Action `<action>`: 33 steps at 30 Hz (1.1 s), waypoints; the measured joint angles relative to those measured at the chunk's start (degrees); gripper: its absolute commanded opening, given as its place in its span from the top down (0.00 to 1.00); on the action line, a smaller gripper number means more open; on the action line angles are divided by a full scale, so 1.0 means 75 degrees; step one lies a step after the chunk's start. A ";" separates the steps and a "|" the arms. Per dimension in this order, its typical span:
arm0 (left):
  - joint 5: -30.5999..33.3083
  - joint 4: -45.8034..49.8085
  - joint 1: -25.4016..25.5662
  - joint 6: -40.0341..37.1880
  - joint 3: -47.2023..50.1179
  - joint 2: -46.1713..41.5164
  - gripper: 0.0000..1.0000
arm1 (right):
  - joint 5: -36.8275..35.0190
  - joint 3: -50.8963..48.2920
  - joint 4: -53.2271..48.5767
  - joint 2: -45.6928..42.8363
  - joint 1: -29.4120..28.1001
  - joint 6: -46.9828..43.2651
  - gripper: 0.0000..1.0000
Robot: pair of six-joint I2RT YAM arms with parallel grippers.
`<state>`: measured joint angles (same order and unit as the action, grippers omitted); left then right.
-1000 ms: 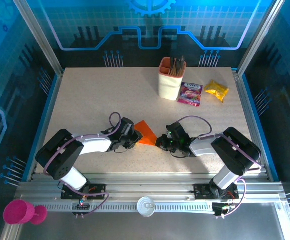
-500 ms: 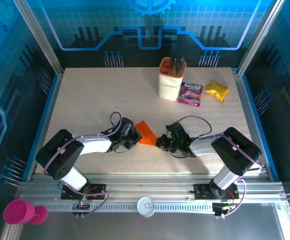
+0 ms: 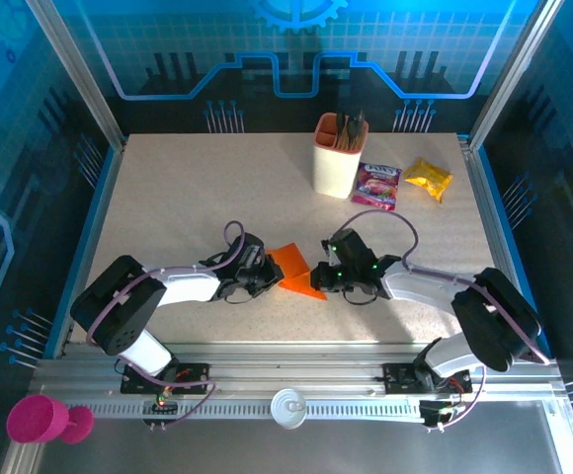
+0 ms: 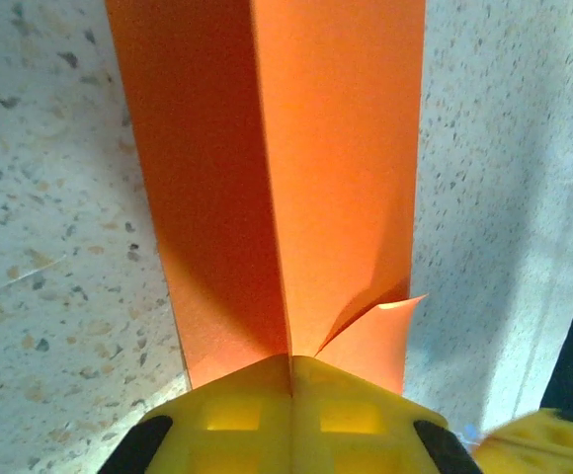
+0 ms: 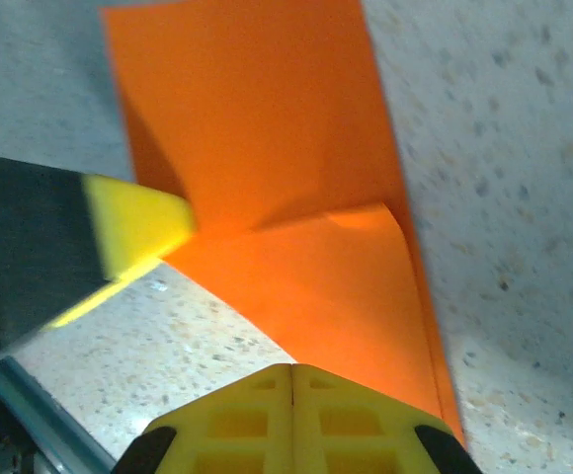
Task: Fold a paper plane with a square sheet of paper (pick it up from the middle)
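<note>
**Item:** 1 orange sheet of paper (image 3: 296, 269), part-folded and layered.
**Location:** near-middle of the table (image 3: 188, 188), between the 2 arms.
**Left gripper** (image 3: 268, 273): fingers clenched on the paper's left end.
**Right gripper** (image 3: 328, 277): fingers shut but empty, just above its right edge.
**Handling (judged):** very light, limp, easily crumpled or torn, and likely to slip.
**Hold:** best taken on a crease or doubled edge, which is probably the stiffest part.

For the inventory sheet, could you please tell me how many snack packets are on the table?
2. A purple packet lies just right of the holder cup; a yellow packet lies further right. Nothing suggests a hidden one.
</note>
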<state>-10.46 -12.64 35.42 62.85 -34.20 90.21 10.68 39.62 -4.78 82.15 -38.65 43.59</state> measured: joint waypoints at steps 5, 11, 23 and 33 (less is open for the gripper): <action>-0.0079 0.0140 0.0000 -0.0061 0.0154 -0.0178 1.00 | 0.0076 0.0353 -0.0341 0.0076 0.0041 -0.0562 1.00; -0.0076 0.0312 -0.0003 -0.0064 0.0187 -0.0443 1.00 | 0.0303 0.0417 -0.0379 0.0804 0.0052 -0.0737 1.00; -0.0073 0.0458 -0.0003 -0.0125 0.0187 -0.0495 1.00 | 0.0501 0.0417 0.0111 0.1702 -0.0061 -0.0729 1.00; -0.0073 0.0557 -0.0006 -0.0184 0.0187 -0.0527 1.00 | 0.0519 0.0385 0.0169 0.1585 -0.0216 -0.0705 1.00</action>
<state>-11.00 -8.47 35.38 61.47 -32.80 86.26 14.57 42.50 -3.51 94.04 -40.27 38.30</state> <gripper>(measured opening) 0.055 0.048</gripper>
